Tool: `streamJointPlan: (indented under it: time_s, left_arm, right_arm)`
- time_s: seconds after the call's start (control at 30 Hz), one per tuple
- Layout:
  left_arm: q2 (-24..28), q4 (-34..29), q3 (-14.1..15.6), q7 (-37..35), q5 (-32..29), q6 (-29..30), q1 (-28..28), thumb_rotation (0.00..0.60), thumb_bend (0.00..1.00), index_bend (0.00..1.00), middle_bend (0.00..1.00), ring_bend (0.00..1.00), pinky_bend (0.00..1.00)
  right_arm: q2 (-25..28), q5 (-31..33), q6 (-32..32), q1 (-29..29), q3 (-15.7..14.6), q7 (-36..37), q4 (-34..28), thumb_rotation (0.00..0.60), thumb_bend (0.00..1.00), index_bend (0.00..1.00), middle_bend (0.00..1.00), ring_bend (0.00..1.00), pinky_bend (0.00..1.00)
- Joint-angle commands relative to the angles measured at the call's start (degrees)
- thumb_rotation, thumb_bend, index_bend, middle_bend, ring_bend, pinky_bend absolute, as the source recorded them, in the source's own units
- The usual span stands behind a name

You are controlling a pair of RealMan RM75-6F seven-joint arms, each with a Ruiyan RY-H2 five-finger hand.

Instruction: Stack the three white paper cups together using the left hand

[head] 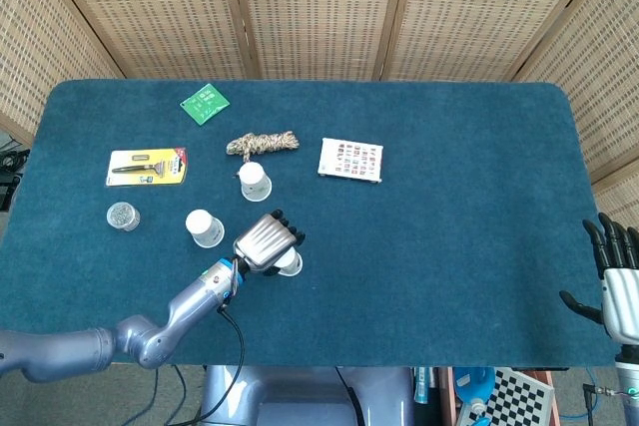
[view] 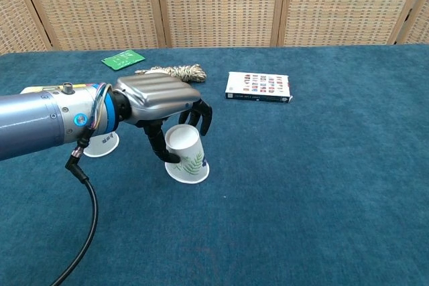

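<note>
Three white paper cups stand upside down on the blue table. The nearest cup (head: 291, 264) (view: 187, 155) leans a little, and my left hand (head: 268, 241) (view: 159, 101) wraps over it, with the thumb on its left side and the fingers (view: 203, 116) curled behind it. A second cup (head: 206, 227) (view: 102, 143) stands to the left, partly behind my forearm in the chest view. The third cup (head: 254, 181) stands further back, and the chest view hides it behind my hand. My right hand (head: 619, 281) hangs off the table's near right corner with its fingers spread and nothing in it.
A rope bundle (head: 262, 143) (view: 171, 70) lies just behind the far cup. A white box with small pictures on it lies to its right. A green card (head: 205, 103), a yellow blister pack (head: 147, 166) and a small round tin (head: 123, 214) lie at the left.
</note>
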Motion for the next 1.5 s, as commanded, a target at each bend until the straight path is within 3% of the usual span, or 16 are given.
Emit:
streamJointPlan:
  time_s: [0.03,0.27,0.47,0.73,1.23,1.5]
  left_arm:
    - [0.79,-1.52,0.18,-0.14,-1.05,1.35,-0.39,0.600,0.23,0.40,0.53,0.41,0.26]
    - [6.42,-7.08,-1.07,-1.78,-1.06,5.64,0.34,0.600,0.23,0.40,0.53,0.41,0.26]
    - [15.71,-13.13,-1.88,-3.82,-3.19,9.08,2.96,0.600,0.23,0.40,0.53,0.41,0.26]
    - [24.38,-14.82,-0.78,-15.75,1.59,9.74,7.29,0.600,0.23,0.40,0.53,0.41,0.25]
    - [24.89,-5.32,2.73,-26.43,5.51,7.32,9.04,0.600,0.23,0.40,0.51,0.41,0.23]
    - [24.34,-3.11,3.56,-28.73,6.53,6.83,9.10,0.600,0.23,0.40,0.51,0.41,0.23]
  right_arm:
    - [0.06,0.07,-0.18,0.04,-0.01,0.21,0.09,0.600,0.00,0.00,0.00,0.00,0.00]
    - [-0.01,-0.12,-0.40,0.14,-0.16,0.00,0.02,0.600,0.00,0.00,0.00,0.00,0.00]
    - [-0.12,-0.35,-0.62,0.20,-0.43,-0.24,-0.39,0.600,0.00,0.00,0.00,0.00,0.00]
    - [0.02,-0.60,-0.58,0.20,-0.51,0.11,-0.72,0.600,0.00,0.00,0.00,0.00,0.00]
    - [0.16,0.08,-1.25,0.35,-0.40,0.25,-0.76,0.600,0.00,0.00,0.00,0.00,0.00]
    - [0.33,0.20,-1.13,0.27,-0.31,0.52,-0.79,0.600,0.00,0.00,0.00,0.00,0.00]
